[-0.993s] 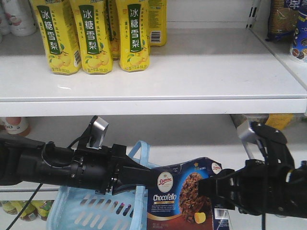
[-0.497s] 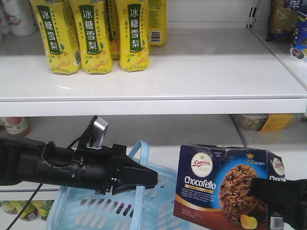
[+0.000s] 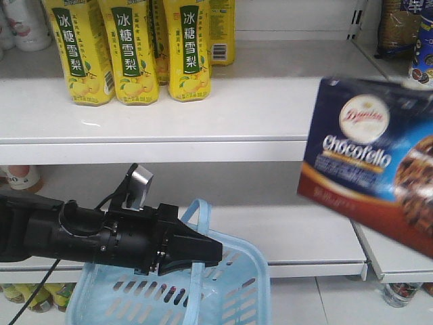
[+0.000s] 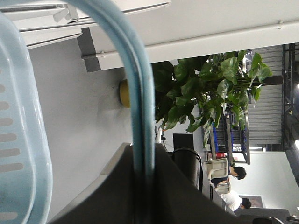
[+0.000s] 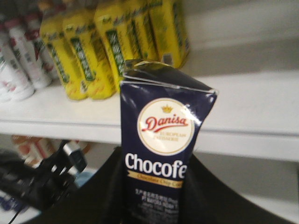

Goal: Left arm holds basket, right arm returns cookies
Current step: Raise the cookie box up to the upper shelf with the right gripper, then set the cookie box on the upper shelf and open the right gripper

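The light blue basket [image 3: 233, 284] hangs at the bottom of the front view by its curved handle [image 3: 197, 215]. My left gripper [image 3: 215, 253] is shut on that handle, and the left wrist view shows the handle [image 4: 140, 88] running down between the dark jaws of that gripper [image 4: 143, 156]. The cookies [image 3: 372, 152], a navy Chocofello box, are blurred and tilted, high on the right before the upper shelf's edge. In the right wrist view my right gripper [image 5: 156, 158] is shut on the cookies [image 5: 161, 140], a jaw on each side. The right arm itself is outside the front view.
Yellow drink bottles [image 3: 128, 51] stand on the upper white shelf [image 3: 270, 108] at the back left, with white bottles [image 3: 24, 24] beside them. Packaged goods [image 3: 406, 30] fill the side shelf at top right. A lower shelf [image 3: 298, 233] runs behind the basket.
The cookies rose from beside the basket up and right to upper-shelf height. The right arm has left the front view. The left arm and basket stayed still.
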